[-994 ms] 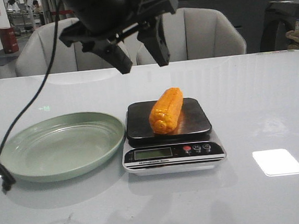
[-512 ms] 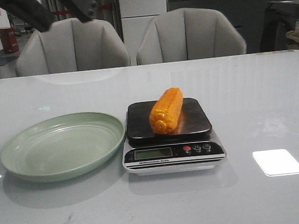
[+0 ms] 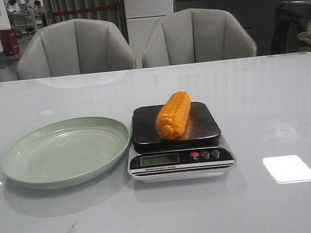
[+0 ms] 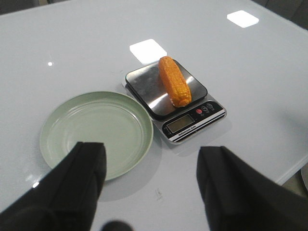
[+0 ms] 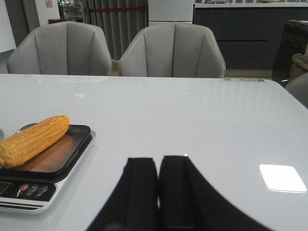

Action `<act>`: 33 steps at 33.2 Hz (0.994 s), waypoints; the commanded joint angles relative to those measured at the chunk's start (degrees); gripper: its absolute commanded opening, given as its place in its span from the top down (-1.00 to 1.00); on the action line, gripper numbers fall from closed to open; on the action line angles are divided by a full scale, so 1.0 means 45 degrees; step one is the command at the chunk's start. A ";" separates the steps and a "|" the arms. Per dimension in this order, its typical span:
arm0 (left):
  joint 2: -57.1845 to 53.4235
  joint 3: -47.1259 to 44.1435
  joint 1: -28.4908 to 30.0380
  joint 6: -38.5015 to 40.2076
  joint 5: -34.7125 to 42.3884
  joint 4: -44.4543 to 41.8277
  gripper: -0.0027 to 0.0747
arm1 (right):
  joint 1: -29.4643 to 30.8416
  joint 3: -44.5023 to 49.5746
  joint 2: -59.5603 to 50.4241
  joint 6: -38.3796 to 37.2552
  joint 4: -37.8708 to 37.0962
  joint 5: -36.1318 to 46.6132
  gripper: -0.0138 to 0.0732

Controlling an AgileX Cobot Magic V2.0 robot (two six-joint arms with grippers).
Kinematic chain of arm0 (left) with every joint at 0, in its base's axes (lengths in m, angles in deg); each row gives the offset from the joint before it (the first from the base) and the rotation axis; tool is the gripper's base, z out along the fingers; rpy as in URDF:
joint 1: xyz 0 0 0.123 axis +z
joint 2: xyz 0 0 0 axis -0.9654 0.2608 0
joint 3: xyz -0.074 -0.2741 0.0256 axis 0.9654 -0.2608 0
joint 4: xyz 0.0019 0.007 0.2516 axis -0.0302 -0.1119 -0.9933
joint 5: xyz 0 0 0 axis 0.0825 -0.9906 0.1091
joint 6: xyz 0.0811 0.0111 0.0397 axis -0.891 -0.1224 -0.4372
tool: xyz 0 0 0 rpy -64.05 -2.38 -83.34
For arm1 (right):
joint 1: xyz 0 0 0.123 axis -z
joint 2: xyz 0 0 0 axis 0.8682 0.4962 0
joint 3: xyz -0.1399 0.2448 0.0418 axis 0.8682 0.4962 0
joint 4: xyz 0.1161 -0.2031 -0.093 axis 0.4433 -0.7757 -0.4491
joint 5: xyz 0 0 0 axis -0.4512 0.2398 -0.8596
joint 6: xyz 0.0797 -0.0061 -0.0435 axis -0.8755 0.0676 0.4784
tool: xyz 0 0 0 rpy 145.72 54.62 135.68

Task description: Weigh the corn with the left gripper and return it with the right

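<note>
1. Seeing stubby orange-yellow corn cob (image 3: 173,115) lying across black-topped digital scale (image 3: 179,147), beside green plate (image 3: 65,151).
2. Left gripper (image 4: 150,185) spread, empty; right gripper (image 5: 158,185) slightly open, empty.
3. I judge it light, rigid, bumpy, rollable: grasp mid-length across cob.

On the glossy white table (image 3: 263,101), 3 things stand in my way: a shallow pale-green round plate (image 3: 66,151), a black-topped digital kitchen scale (image 3: 178,142) just beside it, and a stubby orange-yellow corn cob (image 3: 173,115) lying on the scale's platform. Open tabletop spreads on every other side, nothing above the cob.
</note>
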 commanded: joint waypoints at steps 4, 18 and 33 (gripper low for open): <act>-0.3230 -0.1311 -0.0031 -0.0003 0.0460 -0.0187 -0.27 | 0.0089 0.0143 -0.0254 0.0081 -0.0140 0.1040 0.30; -0.6134 -0.3335 -0.0031 -0.0598 0.0641 -0.0121 0.62 | 0.0089 0.0143 -0.0254 0.0081 -0.0140 0.1040 0.30; -0.6134 -0.3335 -0.0031 -0.0598 0.0791 -0.0121 0.63 | 0.0078 0.0132 -0.0254 0.0081 -0.0129 0.2550 0.30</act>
